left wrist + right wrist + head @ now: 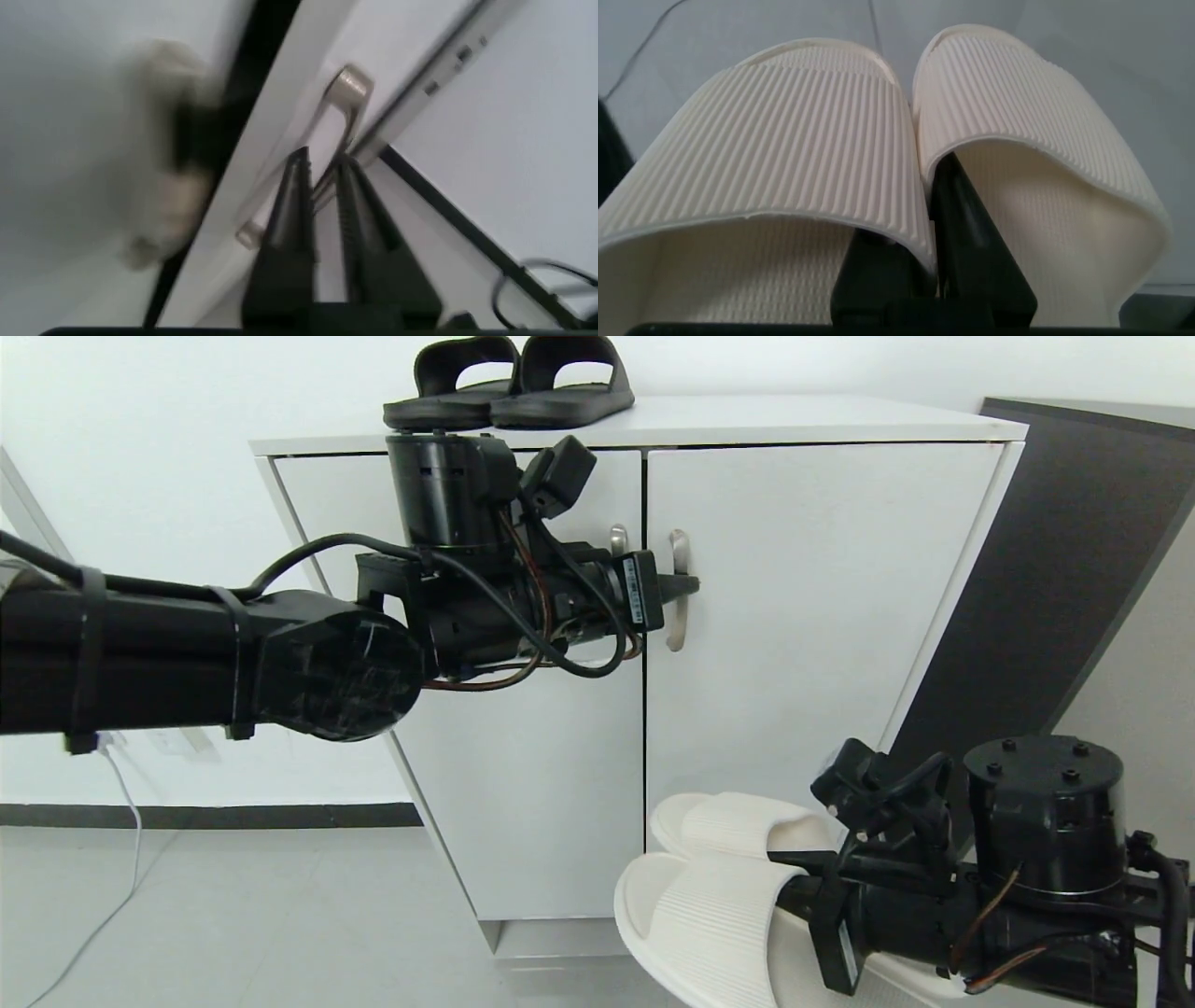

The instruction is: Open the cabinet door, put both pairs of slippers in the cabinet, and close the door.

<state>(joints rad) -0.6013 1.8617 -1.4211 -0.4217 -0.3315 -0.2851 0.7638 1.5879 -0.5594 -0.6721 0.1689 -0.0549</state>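
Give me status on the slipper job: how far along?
Done: right gripper has the white slippers pinched by their straps. In hand: left gripper closed on the right door handle; both cabinet doors look shut. Left: open the door, load the white pair, then the black slippers on top, close.

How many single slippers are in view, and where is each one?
4. The left black slipper and the right black slipper lie on the cabinet top. The upper white slipper and the lower white slipper are held in the right pincer. None seems hidden.
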